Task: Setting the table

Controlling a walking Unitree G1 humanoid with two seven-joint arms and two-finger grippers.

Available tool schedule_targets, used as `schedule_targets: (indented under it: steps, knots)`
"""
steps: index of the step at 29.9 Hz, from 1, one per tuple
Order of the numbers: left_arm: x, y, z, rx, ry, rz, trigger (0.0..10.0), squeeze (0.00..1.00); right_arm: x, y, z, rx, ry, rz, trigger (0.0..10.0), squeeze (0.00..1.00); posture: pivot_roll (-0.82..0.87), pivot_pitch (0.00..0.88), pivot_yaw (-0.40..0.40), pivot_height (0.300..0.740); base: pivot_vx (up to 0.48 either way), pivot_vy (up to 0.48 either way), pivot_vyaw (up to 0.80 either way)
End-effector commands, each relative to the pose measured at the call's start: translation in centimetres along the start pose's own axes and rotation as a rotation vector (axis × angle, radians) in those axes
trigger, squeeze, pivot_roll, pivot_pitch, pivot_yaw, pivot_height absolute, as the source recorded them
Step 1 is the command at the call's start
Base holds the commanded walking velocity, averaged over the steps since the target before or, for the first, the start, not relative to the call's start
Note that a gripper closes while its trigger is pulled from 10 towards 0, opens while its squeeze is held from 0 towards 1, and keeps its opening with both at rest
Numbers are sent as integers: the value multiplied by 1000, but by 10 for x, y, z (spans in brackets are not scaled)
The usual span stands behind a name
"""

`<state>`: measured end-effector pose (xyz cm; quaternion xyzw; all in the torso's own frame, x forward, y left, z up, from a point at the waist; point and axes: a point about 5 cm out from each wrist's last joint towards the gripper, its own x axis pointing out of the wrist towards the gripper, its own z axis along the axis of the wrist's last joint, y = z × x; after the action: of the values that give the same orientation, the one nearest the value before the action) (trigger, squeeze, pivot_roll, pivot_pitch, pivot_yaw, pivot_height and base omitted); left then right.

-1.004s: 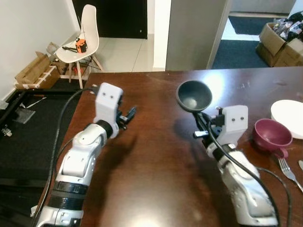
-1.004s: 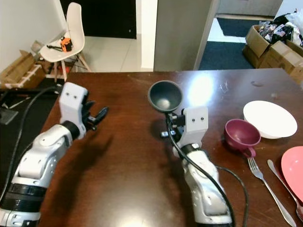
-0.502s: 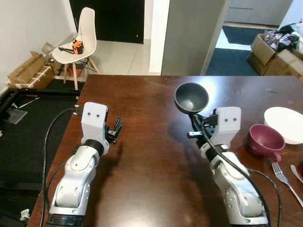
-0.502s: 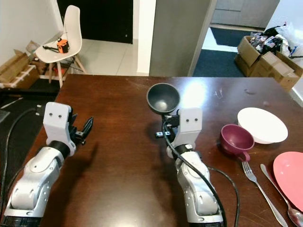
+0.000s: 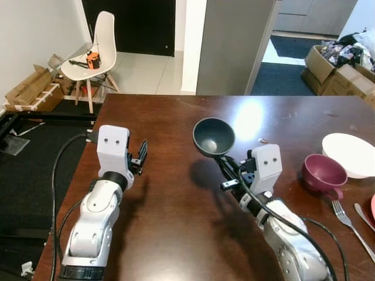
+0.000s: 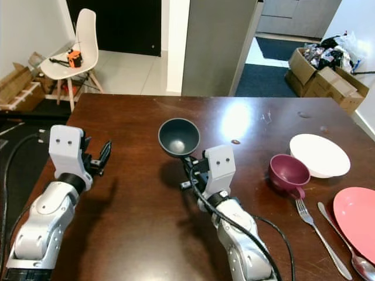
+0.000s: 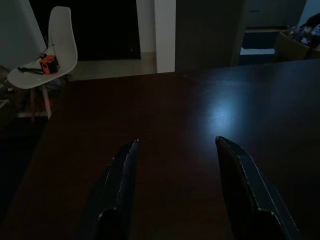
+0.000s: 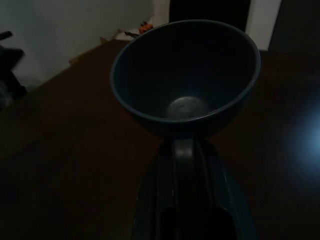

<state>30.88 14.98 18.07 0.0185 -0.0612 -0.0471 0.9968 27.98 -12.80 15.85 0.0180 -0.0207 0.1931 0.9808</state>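
Right gripper (image 8: 187, 150): fingers clamped on dark grey round bowl (image 5: 214, 137), held above dark brown wooden desk (image 5: 176, 234). Left gripper (image 7: 175, 185): at nine o'clock of bowl, fingers spread, empty.

White chair (image 5: 96, 51) on pale tiled floor (image 5: 143, 73), grey pillar (image 5: 234, 47), cardboard boxes (image 5: 343, 73), dark doorway (image 5: 129, 26)

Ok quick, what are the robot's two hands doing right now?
Left gripper: open, empty, over the table.
Right gripper: shut on the dark bowl, holding it above the table.
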Motion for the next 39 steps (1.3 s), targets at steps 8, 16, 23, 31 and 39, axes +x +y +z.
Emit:
schedule_targets:
  steps: [8, 16, 23, 31, 39]
  knots:
    - [1, -5, -1, 0, 1, 1, 10000, 0, 3, -11, 6, 2, -42, -103, 10000, 0, -98, 16, 37, 740, 0, 0, 0]
    - [1, -6, -1, -3, -2, 6, 10000, 0, 6, -10, 6, 7, -45, -106, 10000, 0, -90, 12, 32, 740, 0, 0, 0]
    - [0, -11, -2, 12, 9, -8, 10000, 0, 7, -13, 6, 3, -47, -124, 10000, 0, -89, 8, 33, 740, 0, 0, 0]
    - [-2, -21, -6, 45, 39, -84, 10000, 0, 8, -15, 5, 8, -47, -142, 10000, 0, -86, 0, 38, 740, 0, 0, 0]
    - [0, -19, -3, 64, 26, -78, 10000, 0, 10, -15, 6, 9, -56, -144, 10000, 0, -89, 0, 49, 740, 0, 0, 0]
